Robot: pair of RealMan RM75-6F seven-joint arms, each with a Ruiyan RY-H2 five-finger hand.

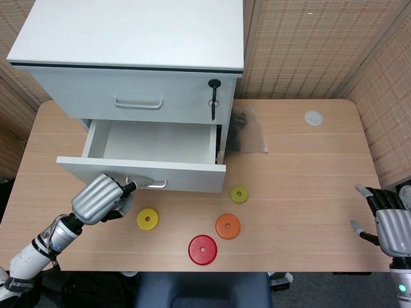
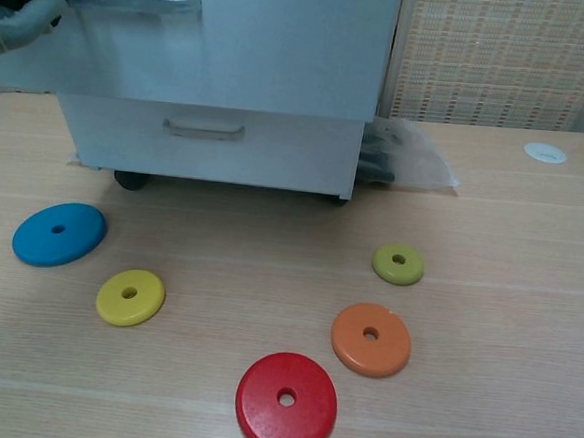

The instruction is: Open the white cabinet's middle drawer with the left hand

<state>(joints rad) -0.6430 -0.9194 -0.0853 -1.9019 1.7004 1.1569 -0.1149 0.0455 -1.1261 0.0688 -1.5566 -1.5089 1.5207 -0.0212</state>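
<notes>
The white cabinet (image 1: 138, 38) stands at the table's back left. Its middle drawer (image 1: 154, 144) is pulled well out, and its inside shows empty in the head view. My left hand (image 1: 99, 199) grips the left end of that drawer's metal handle (image 1: 149, 183). In the chest view the drawer front (image 2: 264, 42) fills the top left, with the handle (image 2: 137, 2) and a bit of my left hand (image 2: 20, 20) at the left edge. My right hand (image 1: 388, 221) hangs beyond the table's right front corner, fingers apart, holding nothing.
Coloured discs lie in front of the cabinet: blue (image 2: 58, 234), yellow (image 2: 130, 297), red (image 2: 286, 401), orange (image 2: 370, 339), green (image 2: 397, 263). A clear plastic bag (image 1: 247, 131) lies right of the cabinet. A small white disc (image 1: 313, 118) sits back right. A key (image 1: 214, 96) hangs from the top drawer's lock.
</notes>
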